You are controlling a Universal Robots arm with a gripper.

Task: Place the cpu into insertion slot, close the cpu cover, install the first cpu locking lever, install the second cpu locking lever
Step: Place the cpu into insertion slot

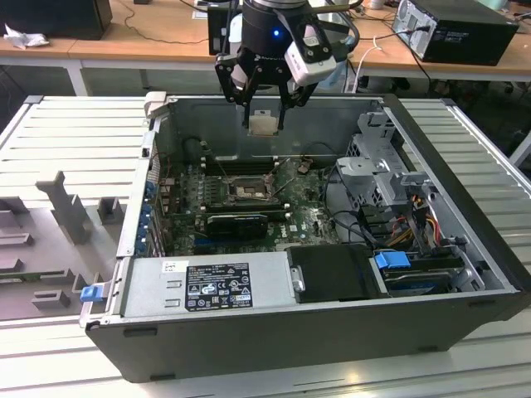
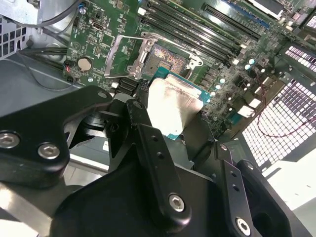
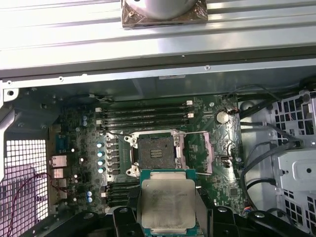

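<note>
One claw point(image 1: 265, 121) pinches the cpu point(image 3: 168, 205) above the bare insertion slot point(image 3: 153, 150) — cpu cover point(image 2: 123, 54) tipped open, memory slots point(image 3: 143, 112) alongside

A flat square chip point(image 3: 168, 205), pale silvery with a teal-green rim, is seen in the black gripper point(image 1: 264, 112). The square socket point(image 3: 153, 152) is dark-centred with a grey metal surround, on a green motherboard point(image 3: 222, 177). A blue plastic clip point(image 1: 392, 259) is seen at the exterior view's lower right.
</note>
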